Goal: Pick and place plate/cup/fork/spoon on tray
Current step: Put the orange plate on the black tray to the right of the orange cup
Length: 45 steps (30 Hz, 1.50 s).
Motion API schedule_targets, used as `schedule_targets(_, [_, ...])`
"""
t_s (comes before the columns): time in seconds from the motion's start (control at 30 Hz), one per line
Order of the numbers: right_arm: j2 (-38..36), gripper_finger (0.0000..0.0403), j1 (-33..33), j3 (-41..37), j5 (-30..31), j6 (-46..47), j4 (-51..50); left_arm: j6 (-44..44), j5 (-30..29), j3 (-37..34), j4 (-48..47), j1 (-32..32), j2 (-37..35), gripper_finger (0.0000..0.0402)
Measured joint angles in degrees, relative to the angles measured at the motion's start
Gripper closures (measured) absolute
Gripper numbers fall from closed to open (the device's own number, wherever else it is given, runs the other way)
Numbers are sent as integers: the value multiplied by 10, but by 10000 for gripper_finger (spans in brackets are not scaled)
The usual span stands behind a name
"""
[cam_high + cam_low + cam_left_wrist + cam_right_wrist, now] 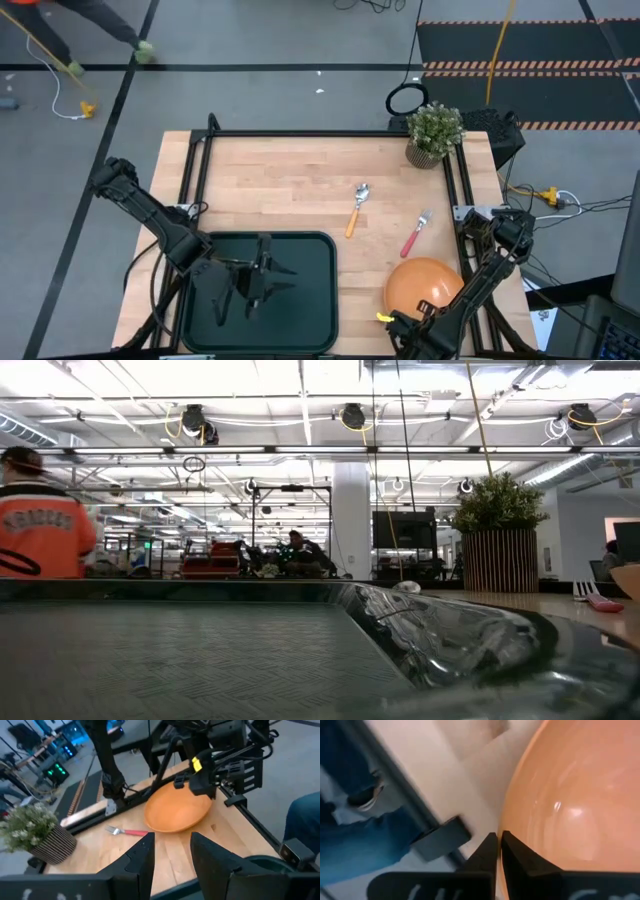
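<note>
Plate (pixel 425 283) pickup in hand: rim is pinched by fully closed R gripper (pixel 498 851). L gripper (pixel 172 854) is held part-open, empty, over tray (pixel 300 300). Next: lift, transfer to tray req'd.

Wooden table (pixel 300 180), tray (pixel 320 300), plate (pixel 425 280), spoon (pixel 356 208), fork (pixel 416 234), plant (pixel 434 133) (potted)

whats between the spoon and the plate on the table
The fork lies between them: in the high view it sits on bare wood, right of the spoon and just above the plate, touching neither.
</note>
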Motion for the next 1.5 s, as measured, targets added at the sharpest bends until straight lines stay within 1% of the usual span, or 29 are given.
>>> schedule_targets(0.23, [0, 402, 0, 82, 1, -80, -18, 20, 0, 5, -10, 10, -16, 273])
schedule_targets(0.4, [-1, 403, -3, 146, 4, -132, -100, 28, -1, 5, -35, 16, -32, 273])
schedule_targets(0.5, [-1, 403, -9, 177, 16, -173, -152, 29, -1, 5, -54, 17, -46, 273])
schedule_targets(0.6, [-1, 403, -19, 200, 29, -221, -178, 24, -1, 5, -66, 23, -56, 273])
schedule_targets(0.8, [-1, 403, -41, 220, 51, -322, -184, 18, -1, 5, -81, 35, -63, 273])
schedule_targets(1.07, [-1, 403, -59, 224, 66, -401, -193, 5, -1, 5, -102, 53, -63, 273])
schedule_targets(1.33, [-1, 403, -66, 268, 135, -481, -199, 6, -2, 5, -106, 52, -63, 273])
schedule_targets(1.5, [-1, 403, -79, 275, 154, -551, -194, 5, -17, 5, -107, 52, -67, 273])
